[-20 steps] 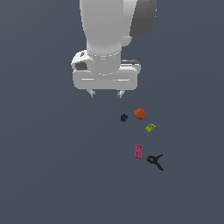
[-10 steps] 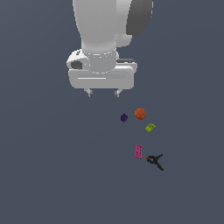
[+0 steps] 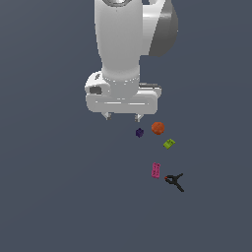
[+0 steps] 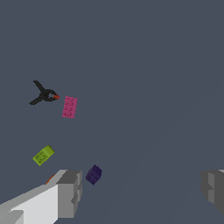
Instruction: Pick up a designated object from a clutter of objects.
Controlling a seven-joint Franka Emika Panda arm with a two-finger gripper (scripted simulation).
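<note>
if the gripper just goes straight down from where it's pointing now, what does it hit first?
Probably bare floor. The open gripper points down with nothing between its fingers in the wrist view; the purple cube sits just beside one finger, apart from it. Depth is unclear.

Magenta brick [image 3: 156, 170], lime block [image 3: 169, 143], orange ball [image 3: 157, 128], purple cube [image 3: 140, 132] (black clamp [image 3: 175, 181], red-tipped)

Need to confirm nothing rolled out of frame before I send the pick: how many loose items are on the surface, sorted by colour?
Magenta studded brick: 1
Lime-green block: 1
Orange ball: 1
Dark purple cube: 1
Black clamp with a red tip: 1
Total: 5
</note>
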